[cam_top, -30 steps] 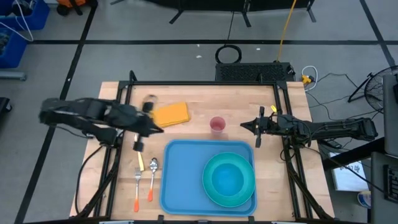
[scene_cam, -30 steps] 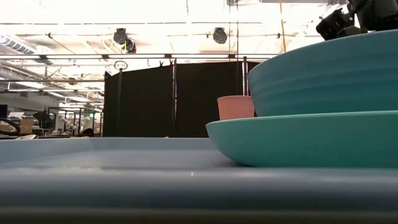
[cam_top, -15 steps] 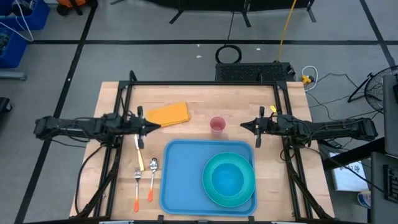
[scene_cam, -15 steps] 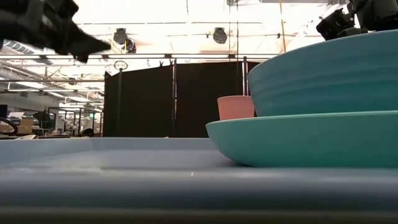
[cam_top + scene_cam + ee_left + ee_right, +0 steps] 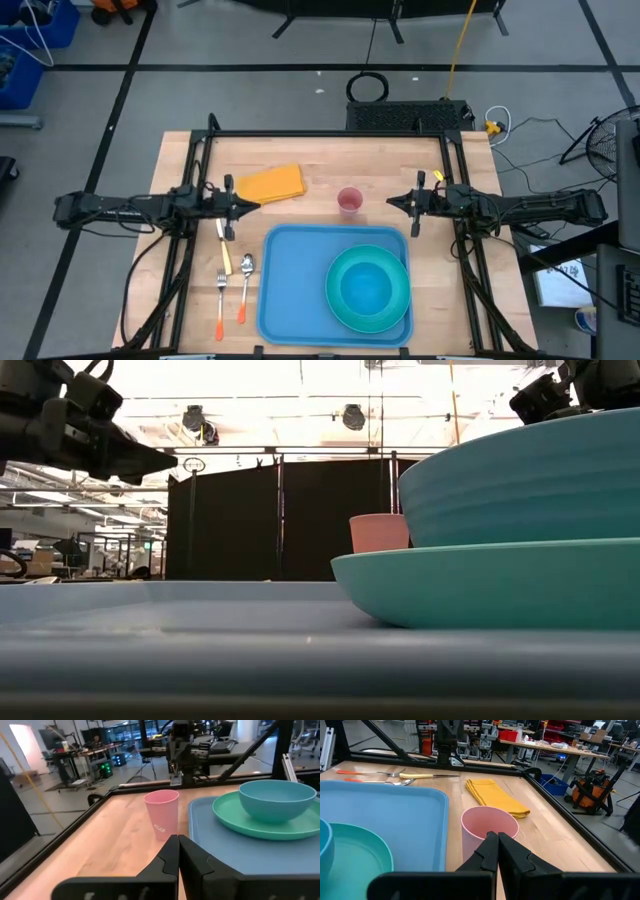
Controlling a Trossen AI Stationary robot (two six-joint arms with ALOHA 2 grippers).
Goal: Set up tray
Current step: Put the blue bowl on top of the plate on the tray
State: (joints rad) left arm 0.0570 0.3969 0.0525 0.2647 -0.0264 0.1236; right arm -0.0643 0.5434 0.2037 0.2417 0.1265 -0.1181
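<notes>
Lying at the table's near edge: the light-blue tray (image 5: 335, 283), carrying a teal plate (image 5: 369, 290) and bowl (image 5: 367, 284) on its right half (fork (image 5: 220, 303), spoon (image 5: 244, 287) and knife (image 5: 223, 245) just left). Hovering farther back, fingers pressed together, holding nothing: left gripper (image 5: 238, 204), right gripper (image 5: 396, 204), flanking a pink cup (image 5: 349, 201); beyond, a yellow napkin (image 5: 272, 183).
</notes>
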